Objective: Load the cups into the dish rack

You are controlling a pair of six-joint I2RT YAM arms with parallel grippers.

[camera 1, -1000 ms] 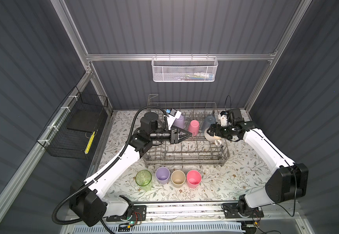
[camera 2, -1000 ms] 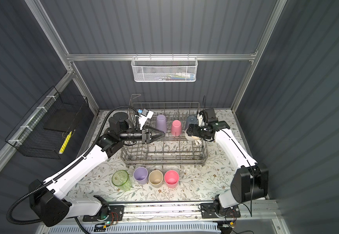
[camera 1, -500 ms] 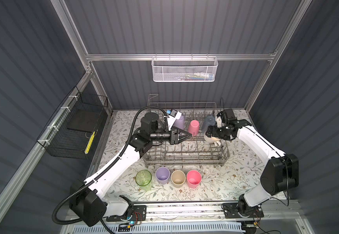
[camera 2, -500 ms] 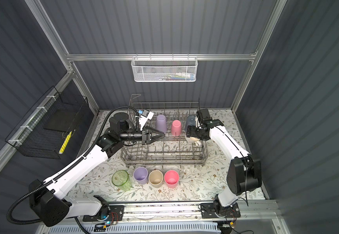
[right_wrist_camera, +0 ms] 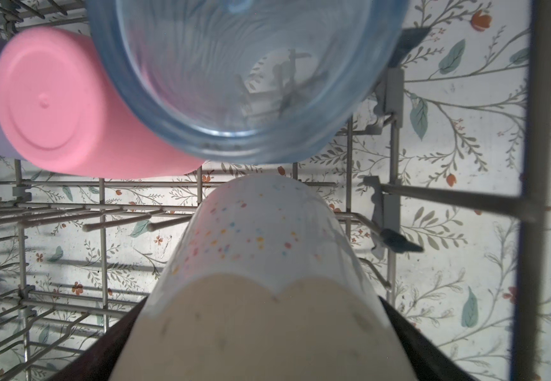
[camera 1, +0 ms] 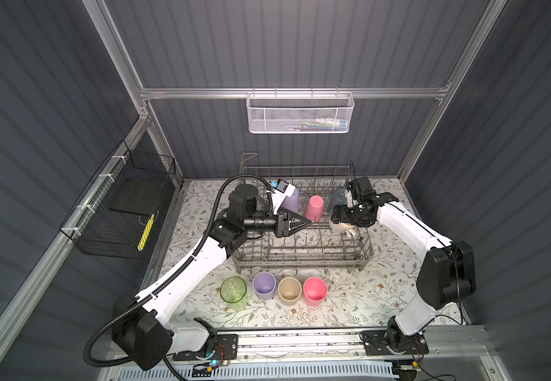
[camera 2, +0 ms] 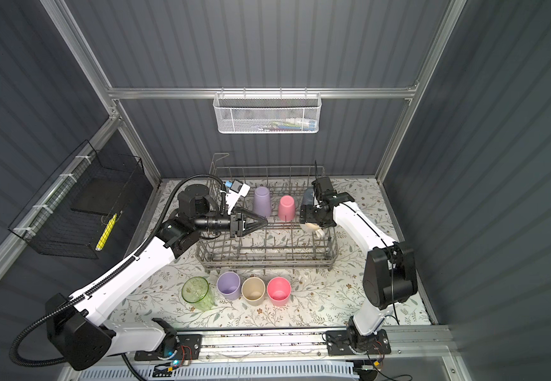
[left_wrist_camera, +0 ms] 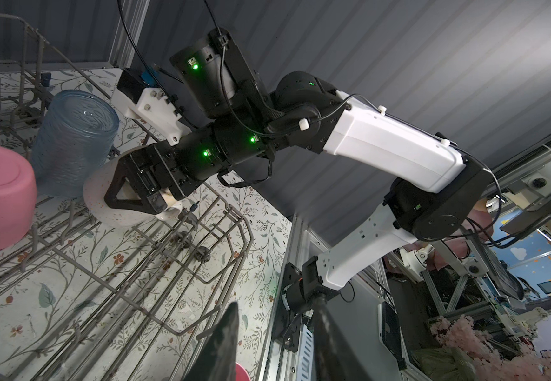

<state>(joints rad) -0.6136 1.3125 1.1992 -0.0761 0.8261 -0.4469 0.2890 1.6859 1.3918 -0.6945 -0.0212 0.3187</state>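
Cream speckled cup (right_wrist_camera: 257,250) clamped between right gripper (left_wrist_camera: 116,198) fingers over the dish rack (camera 1: 300,262); three cups (camera 1: 314,208) racked just beyond, four cups (camera 1: 289,290) wait outside; left gripper (camera 1: 307,223) fingers apart, empty.

Dish rack (camera 1: 300,262) front rows bare, back row blocked by pink cup (camera 1: 314,208) and blue cup (camera 1: 336,199), right corner seemingly tight.

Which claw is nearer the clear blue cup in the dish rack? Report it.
Right. The right claw, gripping a speckled cream cup, is right beside the clear blue cup; the left claw hangs farther off, past the upturned pink cup.
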